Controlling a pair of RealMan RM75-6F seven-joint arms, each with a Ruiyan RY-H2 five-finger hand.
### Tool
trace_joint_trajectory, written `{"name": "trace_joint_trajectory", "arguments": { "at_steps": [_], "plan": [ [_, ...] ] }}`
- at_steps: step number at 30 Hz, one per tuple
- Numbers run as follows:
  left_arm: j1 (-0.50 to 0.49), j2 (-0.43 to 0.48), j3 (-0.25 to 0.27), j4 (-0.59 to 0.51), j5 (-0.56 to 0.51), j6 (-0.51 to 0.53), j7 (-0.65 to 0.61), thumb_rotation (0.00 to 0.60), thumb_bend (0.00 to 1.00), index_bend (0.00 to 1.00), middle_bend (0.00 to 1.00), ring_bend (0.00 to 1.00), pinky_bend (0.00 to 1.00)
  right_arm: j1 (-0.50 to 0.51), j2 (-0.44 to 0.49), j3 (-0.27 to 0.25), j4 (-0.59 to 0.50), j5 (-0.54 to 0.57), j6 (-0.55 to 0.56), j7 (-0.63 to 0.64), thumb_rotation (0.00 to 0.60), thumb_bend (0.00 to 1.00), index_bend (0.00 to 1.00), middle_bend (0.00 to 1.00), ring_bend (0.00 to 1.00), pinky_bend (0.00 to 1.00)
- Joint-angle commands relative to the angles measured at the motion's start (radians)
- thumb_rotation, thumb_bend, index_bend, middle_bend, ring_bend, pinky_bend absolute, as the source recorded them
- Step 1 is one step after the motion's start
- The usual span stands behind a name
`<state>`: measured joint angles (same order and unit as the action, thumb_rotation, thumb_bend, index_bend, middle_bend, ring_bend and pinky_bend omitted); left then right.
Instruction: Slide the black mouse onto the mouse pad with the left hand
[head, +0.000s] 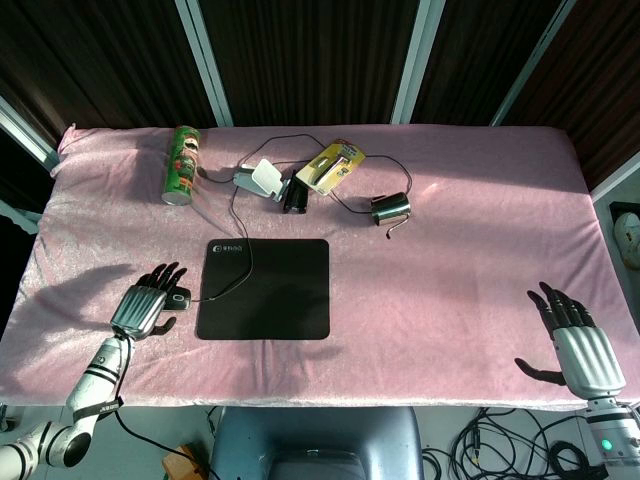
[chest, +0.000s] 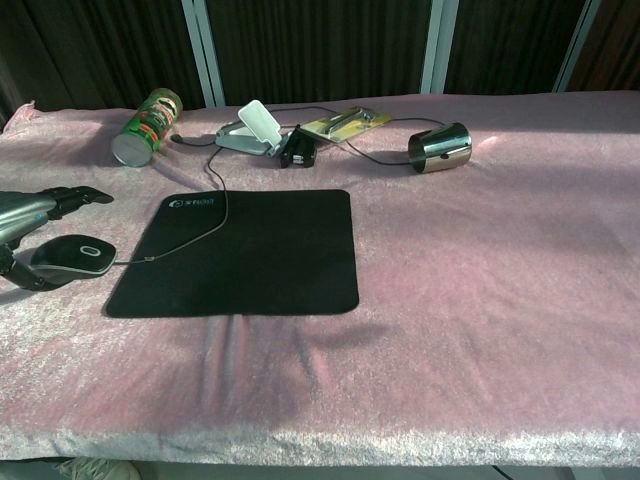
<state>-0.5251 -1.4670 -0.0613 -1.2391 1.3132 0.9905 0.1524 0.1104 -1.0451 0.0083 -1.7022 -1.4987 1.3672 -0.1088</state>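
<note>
Chest view: left hand (chest: 30, 215) open beside glossy rounded black mouse (chest: 72, 256); flat matte mouse pad (chest: 240, 255) beside it

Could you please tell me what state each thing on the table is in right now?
Black mouse: beside the pad, not yet on it.
Mouse pad: flat, cable lying across it.
Left robot hand: beside the mouse.
Right robot hand: open, holding nothing.
Green can: on its side.
Metal cup: on its side.
</note>
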Motion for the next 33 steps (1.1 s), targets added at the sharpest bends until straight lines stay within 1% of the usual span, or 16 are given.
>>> {"name": "trace_joint_trajectory", "arguments": {
  "at_steps": [1, 10, 16, 19, 21, 23, 24, 25, 28, 31, 33],
  "plan": [
    [-0.001, -0.002, 0.000, 0.001, -0.003, -0.002, 0.004, 0.600, 0.31, 0.00, 0.00, 0.00, 0.20, 0.000, 0.000, 0.000, 0.000, 0.000, 0.001, 0.000, 0.600, 0.30, 0.06, 0.07, 0.11, 0.25],
    [-0.003, -0.001, 0.000, -0.005, -0.014, -0.014, 0.015, 0.600, 0.30, 0.00, 0.00, 0.00, 0.20, 0.001, 0.000, 0.000, 0.002, -0.002, -0.001, 0.003, 0.600, 0.29, 0.06, 0.07, 0.11, 0.25],
    [-0.009, -0.009, 0.001, 0.007, 0.007, -0.016, -0.023, 0.600, 0.31, 0.00, 0.00, 0.00, 0.21, 0.000, 0.000, -0.002, 0.001, -0.004, 0.001, 0.000, 0.600, 0.29, 0.06, 0.07, 0.11, 0.25],
    [-0.016, -0.028, 0.004, 0.041, 0.012, -0.029, -0.039, 0.600, 0.31, 0.00, 0.02, 0.01, 0.21, 0.000, -0.001, -0.002, 0.002, -0.003, 0.000, -0.001, 0.600, 0.29, 0.06, 0.07, 0.11, 0.25],
    [-0.019, -0.044, 0.000, 0.064, 0.003, -0.039, -0.042, 0.600, 0.32, 0.01, 0.06, 0.04, 0.22, 0.001, -0.001, -0.002, 0.001, -0.002, -0.001, -0.002, 0.600, 0.30, 0.06, 0.07, 0.11, 0.25],
    [-0.015, -0.067, -0.009, 0.084, -0.001, -0.019, -0.042, 0.600, 0.33, 0.06, 0.18, 0.15, 0.28, 0.001, 0.000, -0.002, 0.001, -0.003, -0.001, -0.002, 0.600, 0.29, 0.06, 0.07, 0.11, 0.25],
    [-0.011, -0.085, -0.015, 0.101, 0.005, 0.005, -0.046, 0.600, 0.34, 0.11, 0.27, 0.23, 0.34, 0.001, 0.000, -0.002, 0.001, -0.004, -0.001, -0.001, 0.600, 0.30, 0.06, 0.07, 0.11, 0.25],
    [-0.008, -0.099, -0.018, 0.116, 0.012, 0.027, -0.050, 0.600, 0.36, 0.22, 0.42, 0.36, 0.46, 0.000, 0.000, -0.002, 0.001, -0.004, -0.001, -0.001, 0.600, 0.29, 0.06, 0.07, 0.11, 0.25],
    [0.001, -0.134, -0.015, 0.167, 0.049, 0.085, -0.062, 0.600, 0.41, 0.43, 0.65, 0.55, 0.67, 0.000, 0.001, -0.002, 0.001, -0.002, 0.000, 0.001, 0.600, 0.29, 0.06, 0.07, 0.11, 0.25],
    [0.004, -0.145, -0.009, 0.187, 0.067, 0.102, -0.073, 0.600, 0.43, 0.50, 0.73, 0.62, 0.74, 0.000, 0.001, -0.001, 0.001, -0.003, 0.001, 0.002, 0.600, 0.30, 0.06, 0.07, 0.11, 0.25],
    [0.004, -0.143, -0.007, 0.182, 0.073, 0.105, -0.071, 0.600, 0.43, 0.51, 0.74, 0.62, 0.75, 0.000, 0.001, -0.002, 0.002, -0.004, 0.001, 0.002, 0.600, 0.30, 0.06, 0.07, 0.11, 0.25]
  ]
}}
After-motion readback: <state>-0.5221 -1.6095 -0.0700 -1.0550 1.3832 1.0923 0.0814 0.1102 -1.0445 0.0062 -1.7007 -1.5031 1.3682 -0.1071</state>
